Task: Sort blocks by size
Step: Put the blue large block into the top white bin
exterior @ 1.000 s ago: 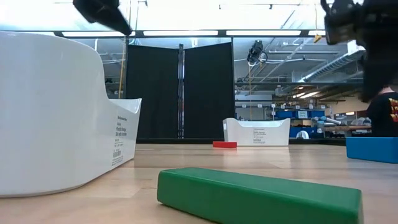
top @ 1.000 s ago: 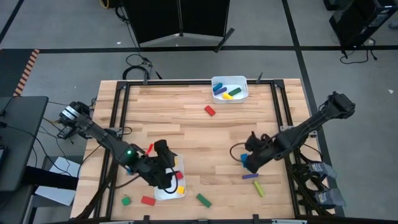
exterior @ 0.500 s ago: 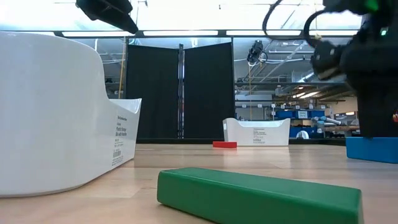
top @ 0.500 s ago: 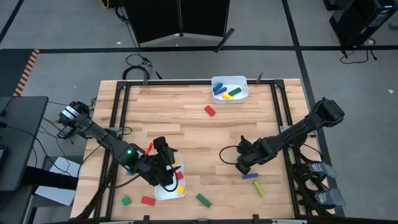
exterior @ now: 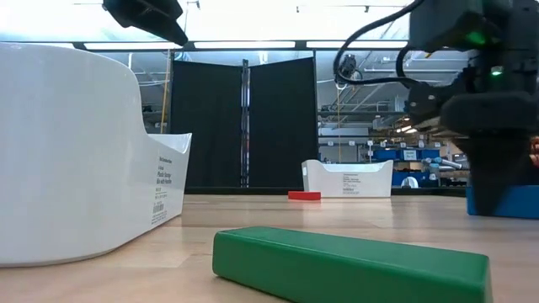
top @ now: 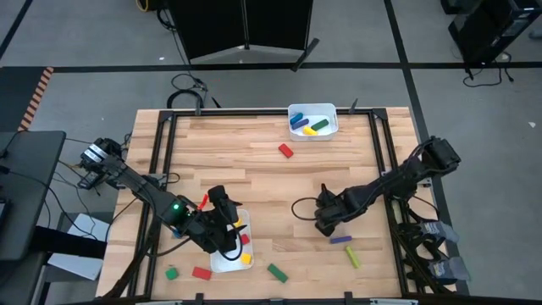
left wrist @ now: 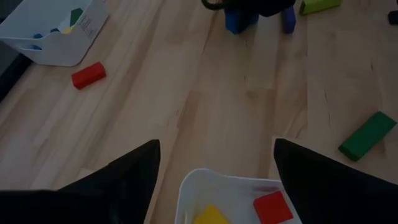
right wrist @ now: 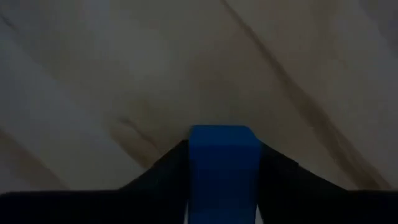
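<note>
My right gripper (top: 327, 223) stands at the table's near right, shut on a blue block (right wrist: 222, 163) that lies on the wood. The block also shows in the low view (exterior: 514, 202) and in the left wrist view (left wrist: 239, 18). My left gripper (left wrist: 214, 177) is open and empty above the near white tray (top: 222, 268), which holds a yellow cube (left wrist: 210, 216) and a red cube (left wrist: 271, 207). Loose blocks lie on the table: a purple bar (top: 341, 240), a yellow-green bar (top: 352, 257), a green bar (top: 277, 272) and a red block (top: 286, 150). My right gripper has the blue block between its two fingers, one on each of two opposite sides (right wrist: 196, 171). The fingers come from above, pointing down. The block's underside rests on the table.
A far white tray (top: 312, 120) with several blocks stands at the table's far edge. A red block (top: 201, 273) and a green cube (top: 172, 273) lie near the front edge, left of the near tray. Bare wood spreads across the table's middle.
My right gripper has gone toward the table's left edge and down, and now stands over the blue block with its fingers around it. The blue block has stayed in place on the table.
</note>
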Robot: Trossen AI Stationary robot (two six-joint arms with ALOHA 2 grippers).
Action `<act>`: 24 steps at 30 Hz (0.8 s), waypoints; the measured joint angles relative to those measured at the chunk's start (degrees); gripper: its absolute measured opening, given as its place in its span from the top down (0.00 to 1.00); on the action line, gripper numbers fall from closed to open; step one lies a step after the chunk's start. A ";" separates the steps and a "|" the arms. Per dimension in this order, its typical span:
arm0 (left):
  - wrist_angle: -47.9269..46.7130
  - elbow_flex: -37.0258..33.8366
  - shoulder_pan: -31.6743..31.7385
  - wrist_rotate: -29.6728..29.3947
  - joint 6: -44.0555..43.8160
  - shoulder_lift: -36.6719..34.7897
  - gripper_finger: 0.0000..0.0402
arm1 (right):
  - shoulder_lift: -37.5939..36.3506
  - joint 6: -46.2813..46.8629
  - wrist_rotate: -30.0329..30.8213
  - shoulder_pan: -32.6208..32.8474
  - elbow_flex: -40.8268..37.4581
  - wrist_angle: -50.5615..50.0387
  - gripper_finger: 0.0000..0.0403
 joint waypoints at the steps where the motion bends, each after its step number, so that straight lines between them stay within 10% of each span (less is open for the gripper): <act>1: -0.02 0.00 0.00 0.00 0.00 0.00 0.20 | -0.06 -1.16 0.11 -0.37 0.00 0.54 0.65; 11: -12.58 1.65 0.33 3.32 -8.10 -1.09 0.27 | -5.90 -22.22 2.23 -12.45 2.28 11.06 0.65; 24: -37.79 1.20 -1.95 16.84 -28.90 -2.27 0.36 | -9.66 -49.90 15.77 -43.60 8.51 23.08 0.65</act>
